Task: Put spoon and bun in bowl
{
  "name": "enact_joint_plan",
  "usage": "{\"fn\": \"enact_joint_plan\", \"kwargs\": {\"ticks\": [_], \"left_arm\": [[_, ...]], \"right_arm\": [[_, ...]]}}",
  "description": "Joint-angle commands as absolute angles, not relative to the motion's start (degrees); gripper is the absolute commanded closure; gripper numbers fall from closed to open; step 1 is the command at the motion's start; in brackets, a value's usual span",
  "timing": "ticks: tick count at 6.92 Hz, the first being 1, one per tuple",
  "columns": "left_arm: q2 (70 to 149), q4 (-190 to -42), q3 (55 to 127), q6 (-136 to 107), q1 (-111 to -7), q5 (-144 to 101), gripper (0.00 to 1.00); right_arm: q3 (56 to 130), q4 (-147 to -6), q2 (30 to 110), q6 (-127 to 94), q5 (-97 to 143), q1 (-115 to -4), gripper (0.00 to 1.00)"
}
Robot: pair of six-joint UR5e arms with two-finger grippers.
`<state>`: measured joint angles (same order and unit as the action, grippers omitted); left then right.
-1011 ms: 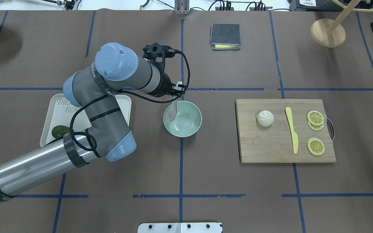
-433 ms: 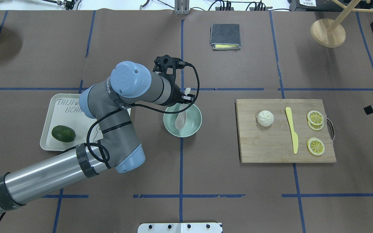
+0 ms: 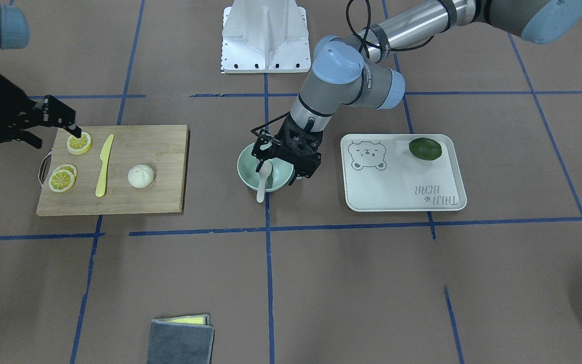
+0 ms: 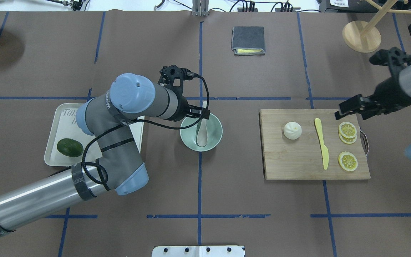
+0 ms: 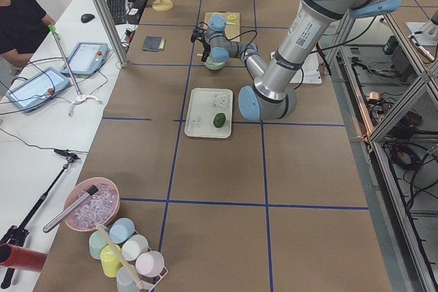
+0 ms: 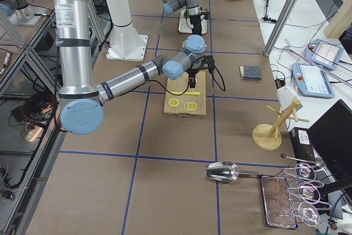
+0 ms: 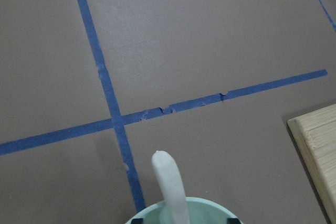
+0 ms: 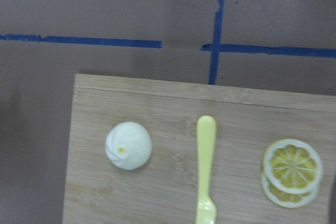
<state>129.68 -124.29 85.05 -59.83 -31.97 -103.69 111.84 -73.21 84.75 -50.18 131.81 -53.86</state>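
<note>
Front view, L gripper (image 3: 277,161): jaws released, over bowl (image 3: 243,167), mid-desk.
Front view, spoon (image 3: 262,182): in bowl, handle past rim.
Overhead, R gripper (image 4: 348,111): jaws apart, empty, above board (image 4: 298,160) near desk's right edge.
Overhead, bun (image 4: 292,130): on board, near knife (image 4: 321,142).

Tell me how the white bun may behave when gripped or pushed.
The bun looks soft and puffy, so it probably dents under a hard squeeze. Its round dome may slip from a narrow grip. Sitting flat on the board, it likely slides rather than rolls when pushed.
</note>
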Motion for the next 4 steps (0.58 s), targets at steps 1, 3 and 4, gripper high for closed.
{"fn": "enact_joint_plan", "kwargs": {"ticks": [1, 3, 4], "left_arm": [[123.3, -123.5, 91.7, -54.0, -36.7, -105.4, 0.09], [118.2, -120.3, 95.5, -53.7, -40.3, -109.3, 0.13], [117.2, -120.3, 96.5, -54.1, -40.8, -108.7, 0.13]], "right_arm": [[111.5, -73.1, 80.0, -58.1, 118.9, -43.5, 0.0], [105.2, -73.4, 75.8, -61.3, 112.1, -39.6, 0.07], [101.6, -73.2, 74.1, -61.4, 109.9, -39.3, 0.07]]}}
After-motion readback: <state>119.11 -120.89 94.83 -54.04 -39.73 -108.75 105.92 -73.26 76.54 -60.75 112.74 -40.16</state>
